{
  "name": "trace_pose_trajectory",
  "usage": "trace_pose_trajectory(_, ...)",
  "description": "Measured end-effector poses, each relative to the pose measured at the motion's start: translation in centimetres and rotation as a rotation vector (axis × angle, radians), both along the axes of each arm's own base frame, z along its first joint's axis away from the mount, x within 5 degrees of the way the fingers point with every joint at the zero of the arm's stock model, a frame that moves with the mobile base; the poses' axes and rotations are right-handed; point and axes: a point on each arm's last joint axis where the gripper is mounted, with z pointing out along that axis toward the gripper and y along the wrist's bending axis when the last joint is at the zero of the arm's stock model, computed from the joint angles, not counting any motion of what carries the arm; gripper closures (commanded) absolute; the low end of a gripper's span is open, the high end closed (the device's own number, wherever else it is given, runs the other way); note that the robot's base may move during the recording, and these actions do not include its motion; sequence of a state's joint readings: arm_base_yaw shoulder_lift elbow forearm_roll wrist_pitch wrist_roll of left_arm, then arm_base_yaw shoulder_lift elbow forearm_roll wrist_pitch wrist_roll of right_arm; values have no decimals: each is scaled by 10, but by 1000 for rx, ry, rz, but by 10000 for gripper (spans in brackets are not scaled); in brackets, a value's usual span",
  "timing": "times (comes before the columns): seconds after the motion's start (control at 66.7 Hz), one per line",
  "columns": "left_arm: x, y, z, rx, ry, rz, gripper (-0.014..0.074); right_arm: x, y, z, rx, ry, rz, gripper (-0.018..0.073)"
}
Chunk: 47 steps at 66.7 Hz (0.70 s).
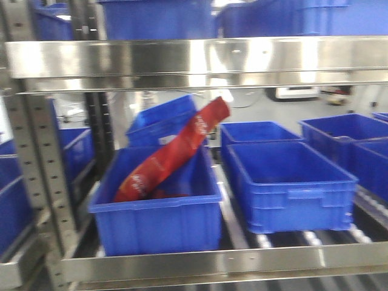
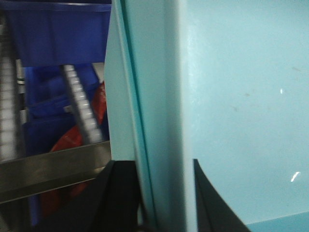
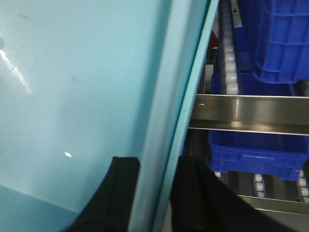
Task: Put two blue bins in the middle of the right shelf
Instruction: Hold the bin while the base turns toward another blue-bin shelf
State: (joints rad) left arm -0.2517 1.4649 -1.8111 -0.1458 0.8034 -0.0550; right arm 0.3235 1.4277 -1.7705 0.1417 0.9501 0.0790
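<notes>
A pale light-blue bin point(image 2: 231, 96) fills both wrist views, and neither it nor the grippers appear in the front view. My left gripper point(image 2: 159, 166) is shut on its left wall and rim, one black finger point(image 2: 120, 193) outside and one inside. My right gripper point(image 3: 158, 162) is shut on the same bin point(image 3: 72, 72) at its right rim, clamping the wall between both fingers. The steel rack tier, taken as the right shelf middle, faces me with its shiny front rail point(image 1: 212, 264) low in the front view. That rail also shows beside the bin point(image 2: 53, 166) point(image 3: 251, 113).
Dark blue bins stand on the tier's roller tracks. The left one point(image 1: 157, 218) holds a red packet point(image 1: 176, 151), another point(image 1: 291, 188) sits right of centre, and more point(image 1: 345, 136) lie behind and right. An upper steel rail point(image 1: 194, 57) and a perforated upright point(image 1: 36, 163) frame the opening.
</notes>
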Motion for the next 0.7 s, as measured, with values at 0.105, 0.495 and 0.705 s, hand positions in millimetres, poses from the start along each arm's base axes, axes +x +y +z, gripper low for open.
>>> trace_pose_trajectory(0.105,0,0,0,0,0,0,708,0,0,0,0,0,0,713)
trace_pose_trajectory(0.495,0,0,0,0,0,0,708,0,0,0,0,0,0,713)
trace_pose_trajectory(0.705,0,0,0,0,0,0,708,0,0,0,-1,2,0,713)
